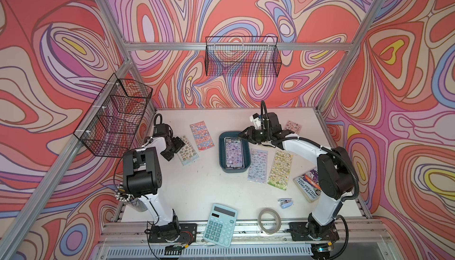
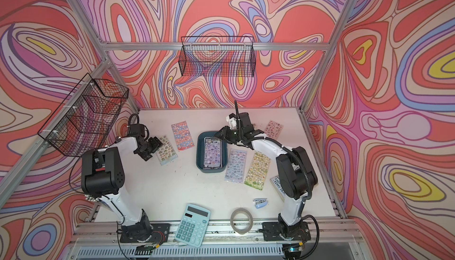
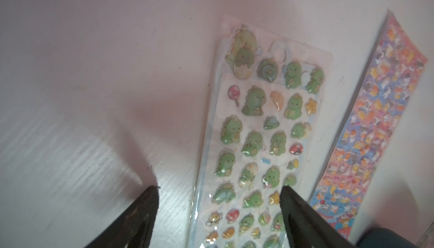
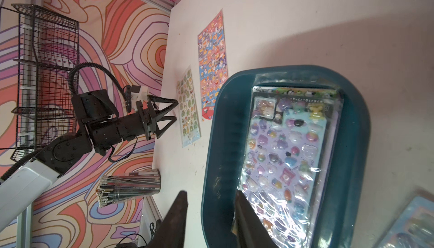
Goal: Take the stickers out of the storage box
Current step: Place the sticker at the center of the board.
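The teal storage box (image 1: 222, 153) (image 2: 200, 153) (image 4: 211, 141) sits mid-table with a stack of stickers (image 1: 234, 154) (image 4: 288, 152) in it, a purple sheet on top. My right gripper (image 1: 242, 135) (image 4: 211, 194) is open at the box's far end. Both fingers are in the air, well above the box. My left gripper (image 1: 181, 143) (image 3: 218, 189) hangs open over a green dinosaur sheet (image 1: 188, 150) (image 3: 258, 129) lying flat on the table. Beside it lies an orange sheet (image 1: 201, 135) (image 3: 375, 129).
A purple sheet (image 1: 257, 165), a yellow-green sheet (image 1: 280, 170) and a pink sheet (image 1: 293, 126) lie right of the box. A book (image 1: 306, 185), stapler (image 1: 285, 202), tape roll (image 1: 269, 220), calculator (image 1: 220, 224) and pen cup (image 1: 128, 197) line the near side. Wire baskets (image 1: 115, 116) hang on the walls.
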